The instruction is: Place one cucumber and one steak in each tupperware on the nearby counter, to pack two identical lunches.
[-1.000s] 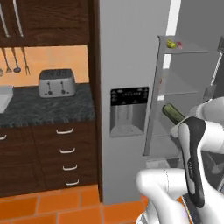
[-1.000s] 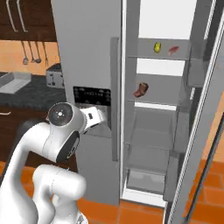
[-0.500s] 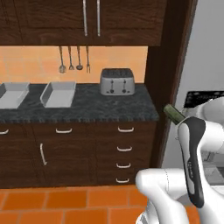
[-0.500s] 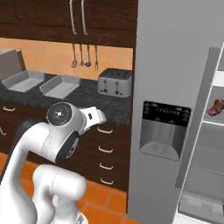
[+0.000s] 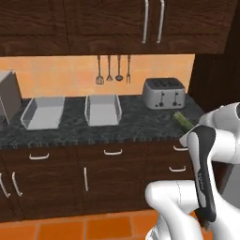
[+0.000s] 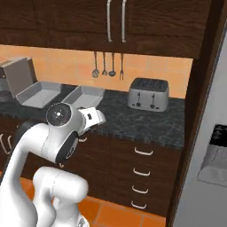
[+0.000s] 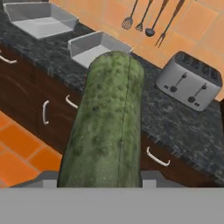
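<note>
Rising straight up from between the claw's finger tips, the dark green cucumber takes up the middle of the hand view, pinched at its base by the claw. In the left base view the cucumber sticks out past the white arm, higher than the bench top and held in the air near the toaster. Two grey tupperware trays sit side by side on the black marbled bench, the left tupperware and the right tupperware a little apart. A silver toaster stands to their right. Utensils hang on the orange tiled wall above the trays.
</note>
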